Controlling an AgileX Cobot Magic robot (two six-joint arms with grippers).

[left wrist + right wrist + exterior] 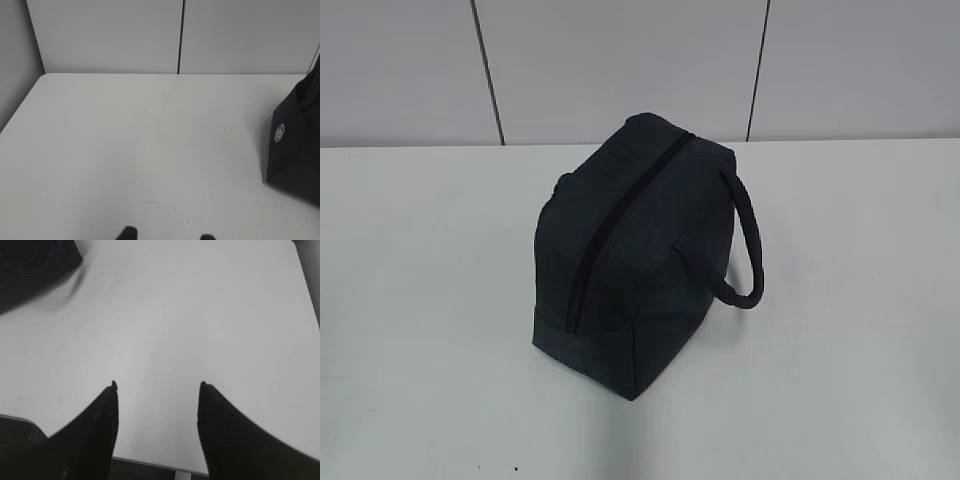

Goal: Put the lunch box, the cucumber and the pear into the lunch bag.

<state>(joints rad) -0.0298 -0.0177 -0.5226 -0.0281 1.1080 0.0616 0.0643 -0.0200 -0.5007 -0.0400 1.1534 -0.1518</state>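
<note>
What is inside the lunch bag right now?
Cannot be seen: the lunch bag stands on the table with its zipper closed. No lunch box, cucumber or pear shows anywhere outside it.

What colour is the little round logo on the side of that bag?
White, on the dark navy lunch bag; the logo shows best in the left wrist view.

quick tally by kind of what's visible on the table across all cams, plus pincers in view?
Lunch bag: 1, dark navy, zipper looks closed
Lunch box: 0 visible
Cucumber: 0 visible
Pear: 0 visible
Pincers: 2, left pincer only tips in frame, right pincer open, both holding nothing, over the bare table
Total: 1 object on the table, 2 pincers
</note>
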